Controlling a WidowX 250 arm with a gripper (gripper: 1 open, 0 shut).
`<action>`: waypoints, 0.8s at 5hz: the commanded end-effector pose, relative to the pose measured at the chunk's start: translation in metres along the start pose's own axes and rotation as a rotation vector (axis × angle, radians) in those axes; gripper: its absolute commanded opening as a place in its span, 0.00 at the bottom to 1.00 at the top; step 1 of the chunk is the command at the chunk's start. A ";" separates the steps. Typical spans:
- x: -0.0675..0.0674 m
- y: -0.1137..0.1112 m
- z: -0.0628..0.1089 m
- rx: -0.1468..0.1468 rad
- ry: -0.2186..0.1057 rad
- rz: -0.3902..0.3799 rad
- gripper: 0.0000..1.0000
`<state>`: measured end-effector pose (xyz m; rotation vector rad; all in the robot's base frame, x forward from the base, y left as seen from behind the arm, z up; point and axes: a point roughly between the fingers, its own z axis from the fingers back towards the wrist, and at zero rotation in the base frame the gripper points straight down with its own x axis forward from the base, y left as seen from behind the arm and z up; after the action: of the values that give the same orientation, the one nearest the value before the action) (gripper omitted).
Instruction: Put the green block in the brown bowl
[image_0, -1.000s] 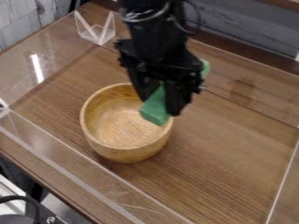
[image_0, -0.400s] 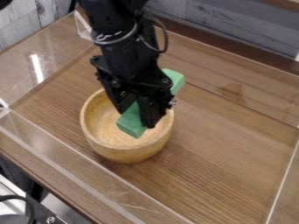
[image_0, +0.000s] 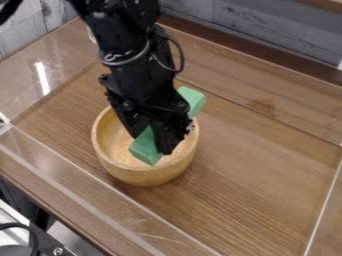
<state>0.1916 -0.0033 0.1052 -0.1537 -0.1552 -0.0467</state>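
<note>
Hand (image_0: 156, 135) clamped on the tilted block (image_0: 166, 130), pointing steeply down over the bowl (image_0: 118, 166) on the wooden tabletop (image_0: 254, 200); block's lower end dips inside bowl below hand, upper end sticks out w/ rim beneath.

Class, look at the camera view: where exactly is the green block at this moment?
The green block sits left of centre, tilted, clamped in the gripper, its lower end inside the brown bowl.

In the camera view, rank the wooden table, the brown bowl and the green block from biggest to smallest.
1. wooden table
2. brown bowl
3. green block, partly hidden by the gripper, yet clearly smaller than the bowl
</note>
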 end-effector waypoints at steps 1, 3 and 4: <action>0.006 0.002 0.003 0.003 -0.033 0.012 0.00; 0.006 0.003 -0.001 0.000 -0.034 0.020 0.00; 0.006 0.004 -0.002 -0.001 -0.034 0.025 0.00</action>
<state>0.1932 -0.0014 0.0982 -0.1594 -0.1581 -0.0250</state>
